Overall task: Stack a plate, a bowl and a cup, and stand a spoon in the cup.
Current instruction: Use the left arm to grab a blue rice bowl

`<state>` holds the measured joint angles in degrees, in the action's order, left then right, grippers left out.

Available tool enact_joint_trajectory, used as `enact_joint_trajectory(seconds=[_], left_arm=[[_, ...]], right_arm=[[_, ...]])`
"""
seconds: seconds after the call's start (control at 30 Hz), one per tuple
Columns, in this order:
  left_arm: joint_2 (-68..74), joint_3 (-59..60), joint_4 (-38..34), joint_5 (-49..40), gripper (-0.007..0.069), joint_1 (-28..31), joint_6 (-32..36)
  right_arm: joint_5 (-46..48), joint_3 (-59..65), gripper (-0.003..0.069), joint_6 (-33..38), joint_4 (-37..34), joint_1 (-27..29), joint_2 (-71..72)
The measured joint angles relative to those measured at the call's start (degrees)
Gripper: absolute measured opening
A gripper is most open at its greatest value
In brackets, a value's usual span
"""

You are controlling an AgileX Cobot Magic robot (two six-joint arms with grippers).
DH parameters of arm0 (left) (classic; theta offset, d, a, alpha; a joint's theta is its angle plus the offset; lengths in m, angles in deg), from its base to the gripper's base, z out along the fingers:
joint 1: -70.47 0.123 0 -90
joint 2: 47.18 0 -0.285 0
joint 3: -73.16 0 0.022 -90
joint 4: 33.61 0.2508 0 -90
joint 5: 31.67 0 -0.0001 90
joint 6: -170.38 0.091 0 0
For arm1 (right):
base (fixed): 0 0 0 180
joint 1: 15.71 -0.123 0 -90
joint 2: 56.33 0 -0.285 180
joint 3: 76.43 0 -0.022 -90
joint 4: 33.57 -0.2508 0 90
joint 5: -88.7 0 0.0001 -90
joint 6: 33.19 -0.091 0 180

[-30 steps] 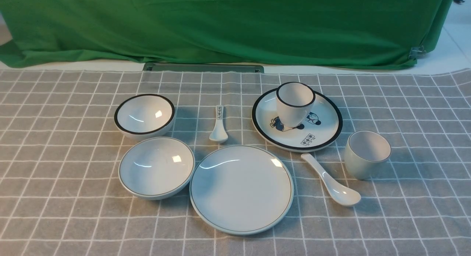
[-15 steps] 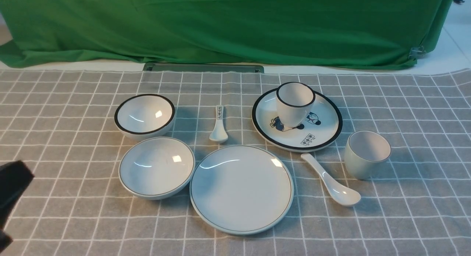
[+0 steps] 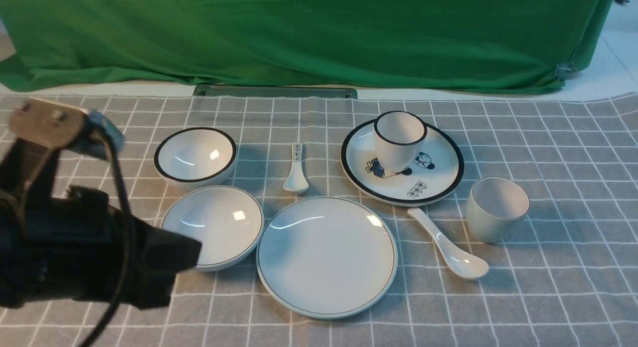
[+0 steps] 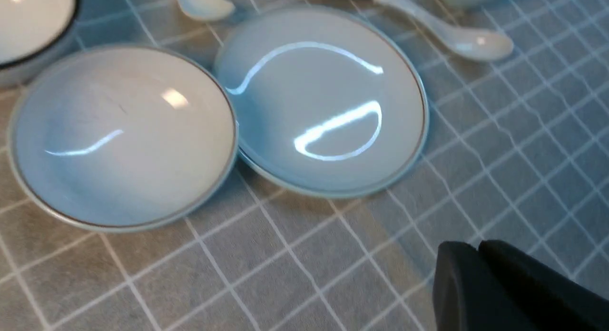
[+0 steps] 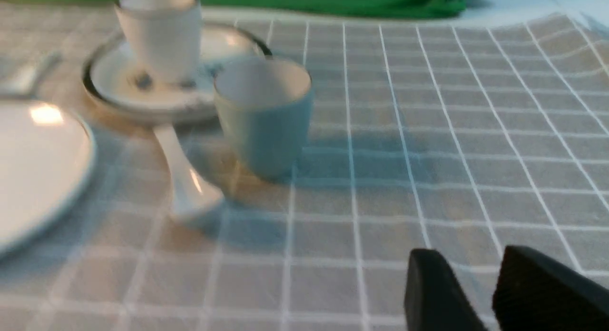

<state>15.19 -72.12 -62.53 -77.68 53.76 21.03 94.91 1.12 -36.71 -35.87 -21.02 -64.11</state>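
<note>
The plain plate (image 3: pixel 326 257) lies front centre, touching the pale thin-rimmed bowl (image 3: pixel 214 225) on its left; both show in the left wrist view, plate (image 4: pixel 328 102) and bowl (image 4: pixel 119 131). The plain white spoon (image 3: pixel 448 247) lies right of the plate, and the pale cup (image 3: pixel 496 207) stands upright beyond it. My left gripper (image 3: pixel 196 250) is shut and empty, hovering in front of the bowl; its closed tips (image 4: pixel 478 248) show over cloth. My right gripper (image 5: pixel 468 255) is out of the front view, slightly open and empty, near the cup (image 5: pixel 264 112) and spoon (image 5: pixel 183 179).
A black-rimmed bowl (image 3: pixel 195 155) sits behind the pale bowl. A small patterned spoon (image 3: pixel 296 170) lies at centre back. A black-rimmed cup (image 3: pixel 398 137) stands on the cartoon plate (image 3: pixel 438 180). Green cloth (image 3: pixel 319 38) hangs at the back of the checked tablecloth.
My left arm has come in from the left edge and moved right, now overlapping the pale bowl's near left side. The dishes have not moved.
</note>
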Motion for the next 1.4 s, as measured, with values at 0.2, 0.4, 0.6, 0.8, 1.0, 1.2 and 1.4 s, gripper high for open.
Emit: enact_joint_trajectory(seconds=[0.2, 0.4, 0.6, 0.8, 1.0, 1.2, 1.4], left_arm=[[2.5, 0.0, 0.9, -3.9, 0.0017, -0.6, 1.6], [3.8, -2.3, 1.7, -5.7, 0.0017, -0.6, 2.0], [10.4, -8.1, 5.9, -7.1, 0.0017, -1.5, 2.8], [23.4, -15.4, 16.0, -9.2, 0.0022, -8.4, 1.8], [30.9, -20.0, 18.9, -5.8, 0.0139, -8.2, 5.3], [36.2, -20.0, 24.0, -3.4, 0.0307, -8.2, 6.6], [43.2, -20.0, 29.6, 1.1, 0.0464, -8.2, 6.3]], right_arm=[[-10.1, 0.0, 0.0242, -12.5, -7.0, 0.0, 0.0], [-7.7, -1.9, 0.0155, -18.0, -7.8, -1.5, -0.7], [16.9, -23.5, 0.0029, -2.9, -7.5, -9.6, -15.0], [39.1, -44.2, 0.0051, 12.1, -4.9, -17.4, -36.8], [40.5, -46.1, 0.0067, 13.8, -4.6, -18.8, -41.1], [41.0, -46.1, 0.0067, 15.1, -4.5, -18.8, -40.9], [42.2, -46.1, 0.0069, 16.5, -4.8, -18.8, -40.9]])
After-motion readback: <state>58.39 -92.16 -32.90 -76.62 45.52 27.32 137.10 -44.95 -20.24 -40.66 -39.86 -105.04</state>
